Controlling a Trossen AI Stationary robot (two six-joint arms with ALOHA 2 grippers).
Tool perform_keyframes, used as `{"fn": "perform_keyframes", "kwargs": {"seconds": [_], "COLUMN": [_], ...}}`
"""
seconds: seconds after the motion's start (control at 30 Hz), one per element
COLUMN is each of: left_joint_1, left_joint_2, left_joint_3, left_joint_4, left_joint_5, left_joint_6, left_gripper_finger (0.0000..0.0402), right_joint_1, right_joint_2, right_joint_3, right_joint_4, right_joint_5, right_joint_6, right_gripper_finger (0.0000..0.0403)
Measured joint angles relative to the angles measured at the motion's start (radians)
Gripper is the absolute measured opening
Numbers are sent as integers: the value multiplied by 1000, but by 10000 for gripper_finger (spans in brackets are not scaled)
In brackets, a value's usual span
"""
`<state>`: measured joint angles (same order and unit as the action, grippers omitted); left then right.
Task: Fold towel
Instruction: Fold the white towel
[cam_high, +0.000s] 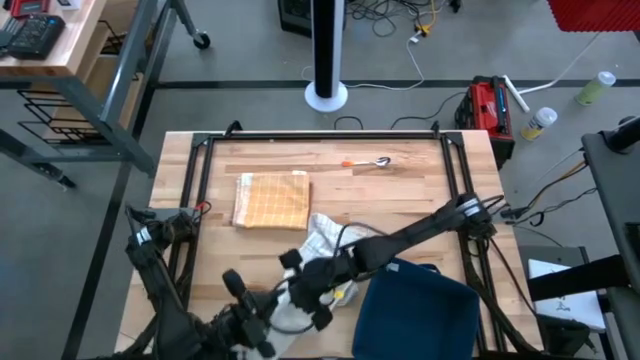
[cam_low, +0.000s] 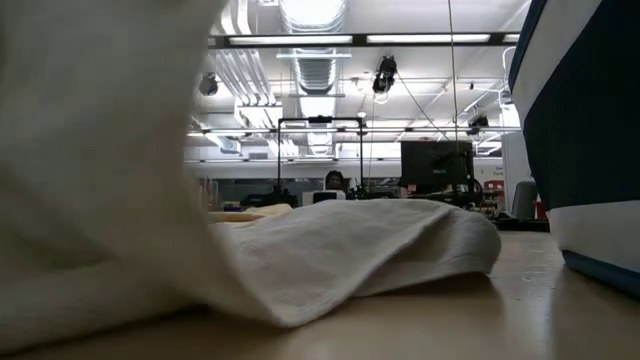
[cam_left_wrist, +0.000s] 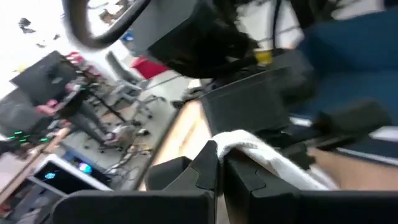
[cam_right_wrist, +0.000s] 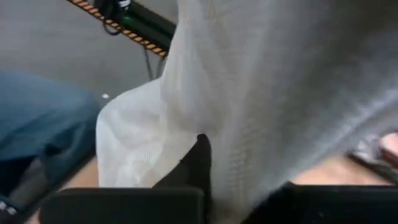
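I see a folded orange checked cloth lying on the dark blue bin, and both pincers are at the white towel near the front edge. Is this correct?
Not fully. The high view shows the orange checked cloth lying on the bare wooden table, apart from the dark blue bin. The rest holds: the left pincer and the right pincer are both at the white towel near the front edge.

The high view is evenly and softly lit from above, with faint shadows under the arms on the bench (cam_high: 400, 190). In the low view, bright ceiling lights (cam_low: 310, 40) glare, while the white towel (cam_low: 340, 245) close to the lens is dim and out of focus. Both wrist views are heavily blurred; the left one is washed out toward one corner.
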<state>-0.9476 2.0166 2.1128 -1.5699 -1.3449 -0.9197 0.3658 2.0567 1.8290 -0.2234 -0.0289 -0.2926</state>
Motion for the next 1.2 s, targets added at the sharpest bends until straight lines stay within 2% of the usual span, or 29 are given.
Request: {"fn": "perform_keyframes", "kwargs": {"seconds": [0.1, 0.17, 0.3, 0.43, 0.53, 0.7, 0.8, 0.87, 0.93, 0.97, 1.13, 1.2], "left_joint_1": [23, 32, 66, 125, 183, 294, 348, 374, 392, 406, 517, 590], "left_joint_2": [-59, -127, -304, -476, -598, -760, -845, -889, -929, -947, -1048, -1083], "left_joint_3": [-21, -63, -198, -363, -471, -613, -678, -727, -787, -821, -1016, -1097], "left_joint_4": [-1, 1, 7, 71, 121, 161, 176, 212, 332, 420, 1015, 1253], "left_joint_5": [-49, -58, -61, -63, -62, -53, 11, 90, 183, 231, 451, 576], "left_joint_6": [18, 28, -7, -7, 23, 83, 116, 136, 208, 278, 752, 921], "left_gripper_finger": [8, 17, 35, 54, 68, 89, 99, 104, 108, 109, 109, 108], "right_joint_1": [-51, -99, -202, -307, -384, -515, -589, -626, -663, -679, -739, -741], "right_joint_2": [-95, -176, -343, -467, -539, -601, -600, -577, -557, -542, -456, -427], "right_joint_3": [-62, -125, -252, -317, -319, -243, -177, -130, -75, -49, 105, 148], "right_joint_4": [0, -6, -3, -20, -25, -44, -61, -51, -63, -84, -173, -208], "right_joint_5": [-12, -72, -193, -218, -217, -216, -216, -216, -253, -310, -775, -843], "right_joint_6": [-20, -31, 7, 61, 65, 61, 66, 67, 60, 57, 128, 154], "right_gripper_finger": [8, 4, 3, 2, 1, 1, 1, 0, 0, 0, 0, 0]}}
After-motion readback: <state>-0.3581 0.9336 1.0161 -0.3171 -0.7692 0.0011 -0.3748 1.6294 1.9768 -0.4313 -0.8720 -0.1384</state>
